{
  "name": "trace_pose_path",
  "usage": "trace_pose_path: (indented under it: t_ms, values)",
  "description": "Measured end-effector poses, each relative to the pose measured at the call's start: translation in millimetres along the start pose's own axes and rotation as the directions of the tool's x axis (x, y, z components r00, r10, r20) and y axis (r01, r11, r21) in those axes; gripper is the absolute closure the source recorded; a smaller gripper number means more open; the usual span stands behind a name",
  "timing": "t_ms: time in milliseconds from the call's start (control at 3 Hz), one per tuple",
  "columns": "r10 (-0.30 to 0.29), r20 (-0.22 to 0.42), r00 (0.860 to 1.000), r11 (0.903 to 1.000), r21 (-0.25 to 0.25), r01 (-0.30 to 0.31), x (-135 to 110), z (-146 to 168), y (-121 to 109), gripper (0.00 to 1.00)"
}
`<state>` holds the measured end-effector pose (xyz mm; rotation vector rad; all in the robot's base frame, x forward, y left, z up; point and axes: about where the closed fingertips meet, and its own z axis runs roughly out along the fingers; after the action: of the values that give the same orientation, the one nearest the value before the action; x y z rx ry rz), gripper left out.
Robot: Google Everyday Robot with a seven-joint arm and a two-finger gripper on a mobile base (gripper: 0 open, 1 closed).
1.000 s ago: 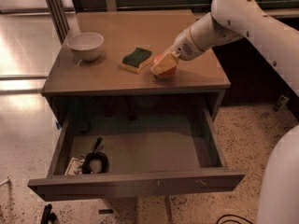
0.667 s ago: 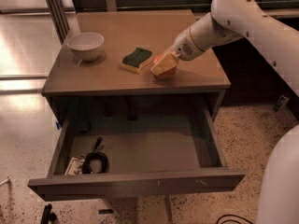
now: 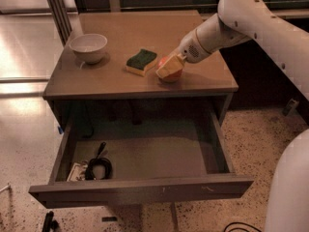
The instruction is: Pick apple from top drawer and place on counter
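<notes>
The apple point(image 3: 175, 75) rests on the counter point(image 3: 140, 30), right of centre near the front edge, just right of the sponge. My gripper point(image 3: 169, 67) reaches in from the upper right and is opening over the apple, its cream fingers covering most of it, so only red patches show. The top drawer point(image 3: 145, 190) is pulled fully open below the counter. Its grey-green inside holds no apple.
A green-and-yellow sponge point(image 3: 141, 61) lies beside the apple. A white bowl point(image 3: 89, 47) stands at the counter's left. A black coiled cable point(image 3: 98, 167) and a small pale item lie in the drawer's front left corner. My white arm point(image 3: 270, 28) spans the right side.
</notes>
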<state>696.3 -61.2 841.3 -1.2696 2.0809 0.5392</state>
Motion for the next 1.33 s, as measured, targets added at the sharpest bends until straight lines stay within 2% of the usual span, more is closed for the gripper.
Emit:
trace_pose_path:
  t_ms: [333,667,1000,1333]
  values:
    - [0.0,0.0,1.0,1.0,0.0,0.0,0.0,0.0,0.0,0.11]
    - [0.0,0.0,1.0,1.0,0.0,0.0,0.0,0.2,0.1,0.0]
    - [0.0,0.0,1.0,1.0,0.0,0.0,-0.2,0.0,0.1,0.0]
    - [-0.058,0.055,0.997,0.9969,0.057,0.054,-33.6,-30.0,3.0,0.0]
